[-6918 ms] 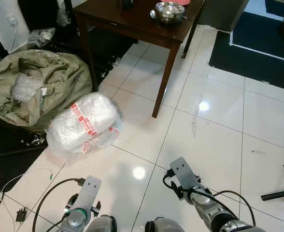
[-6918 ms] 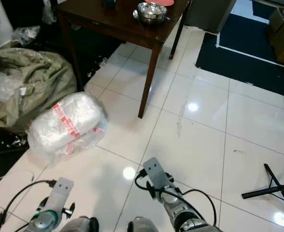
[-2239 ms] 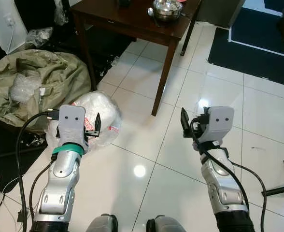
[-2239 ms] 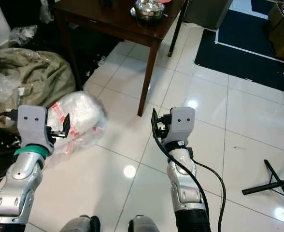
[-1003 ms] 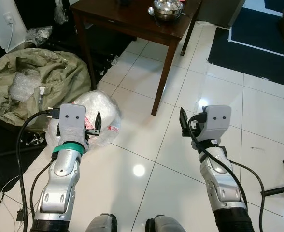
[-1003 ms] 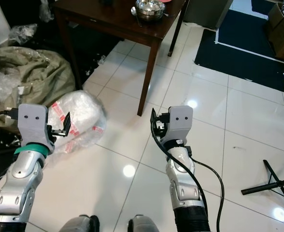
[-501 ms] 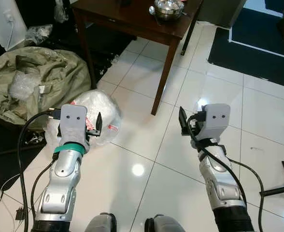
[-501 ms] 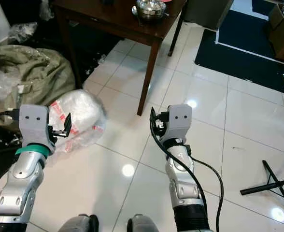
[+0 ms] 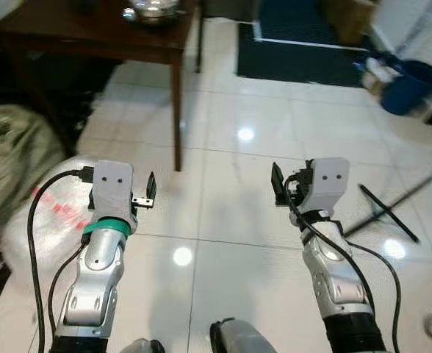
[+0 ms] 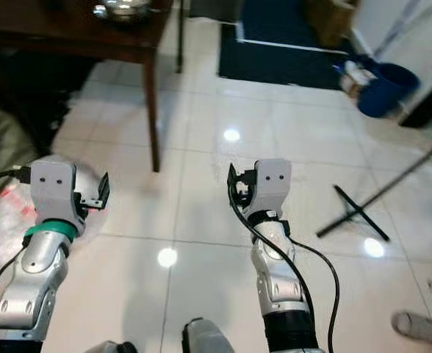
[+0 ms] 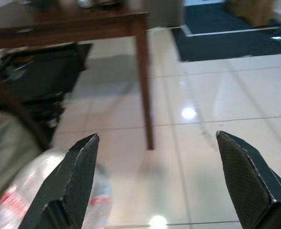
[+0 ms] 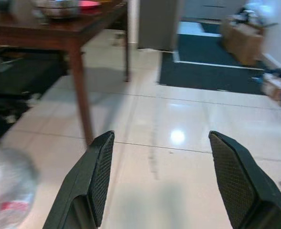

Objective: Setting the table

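While the head views are a bit smeared, you can make out both arms raised over the white tile floor (image 9: pixel 223 169), well short of the dark wooden table (image 9: pixel 91 37) at the far left. The left gripper (image 9: pixel 147 193) and right gripper (image 9: pixel 278 184) are both carrying nothing. The metal bowl (image 9: pixel 151 9) sits near the table's front corner, far ahead and to the left of both grippers, so nothing's in reach. A blue bucket (image 9: pixel 407 87) stands far right, a black stand leg (image 9: pixel 385 209) lies across the tiles just right of the right arm, and a plastic-wrapped bundle (image 9: pixel 36 220) sits low left beside the left arm.

Left wrist view: the two black fingers (image 11: pixel 71 181) are spread wide with bare floor between them. The table leg (image 11: pixel 144 86) is straight ahead, the bundle low by one finger.

Right wrist view: same deal, fingers (image 12: pixel 95 176) wide apart and empty. The bowl (image 12: pixel 59 7) and something red (image 12: pixel 90 4) behind it sit on the tabletop up ahead.

My worry: that stand leg is a trip hazard if the robot steps sideways, and the bundle could snag the left side. With the bowl so near the edge, a clumsy bump against the table could knock it off.
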### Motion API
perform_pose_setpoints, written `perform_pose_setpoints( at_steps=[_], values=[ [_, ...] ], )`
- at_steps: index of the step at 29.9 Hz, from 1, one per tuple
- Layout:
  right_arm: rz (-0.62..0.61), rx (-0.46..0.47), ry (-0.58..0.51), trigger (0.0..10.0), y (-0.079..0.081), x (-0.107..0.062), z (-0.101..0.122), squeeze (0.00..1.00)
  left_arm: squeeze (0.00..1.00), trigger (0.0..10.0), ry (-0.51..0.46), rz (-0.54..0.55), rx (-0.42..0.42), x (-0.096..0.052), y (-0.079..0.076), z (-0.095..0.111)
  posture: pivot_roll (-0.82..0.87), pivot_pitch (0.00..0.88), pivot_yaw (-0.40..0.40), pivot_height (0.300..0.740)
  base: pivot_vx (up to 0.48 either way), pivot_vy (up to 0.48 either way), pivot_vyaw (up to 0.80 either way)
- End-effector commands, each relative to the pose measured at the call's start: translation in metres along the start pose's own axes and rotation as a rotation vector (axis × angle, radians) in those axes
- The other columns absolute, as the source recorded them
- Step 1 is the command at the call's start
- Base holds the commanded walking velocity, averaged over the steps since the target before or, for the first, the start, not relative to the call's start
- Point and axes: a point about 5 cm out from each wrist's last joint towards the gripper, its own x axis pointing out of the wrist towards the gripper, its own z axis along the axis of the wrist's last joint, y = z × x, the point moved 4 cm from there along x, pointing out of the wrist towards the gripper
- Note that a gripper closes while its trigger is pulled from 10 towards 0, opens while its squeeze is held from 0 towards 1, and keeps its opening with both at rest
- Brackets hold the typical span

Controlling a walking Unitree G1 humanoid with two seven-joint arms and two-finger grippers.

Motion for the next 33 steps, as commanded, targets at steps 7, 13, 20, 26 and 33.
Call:
perform_pose_setpoints(
  at_steps=[7, 13, 20, 26, 33],
  values=[
    [-0.011, 0.003, 0.032, 10.0, -0.0023, -0.0027, -0.0076, 0.0, 0.0, 10.0, 0.023, -0.004, 0.006, -0.001, -0.0006, -0.0055, -0.04, 0.0, -0.002, 0.74, 0.0, 0.0, -0.8],
    [-0.013, 0.004, 0.031, 10.0, -0.0022, -0.0023, -0.0074, 0.0, 0.0, 10.0, 0.022, -0.006, 0.006, -0.0002, -0.0007, -0.0053, -0.04, 0.0, 0.001, 0.74, 0.0, 0.0, -0.8],
    [-0.016, 0.005, 0.031, 10.0, -0.0021, -0.0024, -0.0074, 0.0, 0.0, 10.0, 0.022, -0.009, 0.006, 0.0007, -0.0011, -0.005, -0.05, 0.0, 0.004, 0.74, 0.0, 0.0, -0.8],
    [-0.017, 0.005, 0.032, 10.0, -0.0022, -0.0031, -0.0079, 0.0, 0.0, 10.0, 0.022, -0.012, 0.006, 0.0009, -0.0019, -0.0049, -0.05, 0.0, 0.005, 0.74, 0.0, 0.0, -0.8],
    [-0.017, 0.004, 0.032, 10.0, -0.002, -0.0029, -0.0077, 0.0, 0.0, 10.0, 0.022, -0.013, 0.005, 0.0014, -0.0027, -0.0048, -0.05, 0.0, 0.003, 0.74, 0.0, 0.0, -0.8]
  ],
)
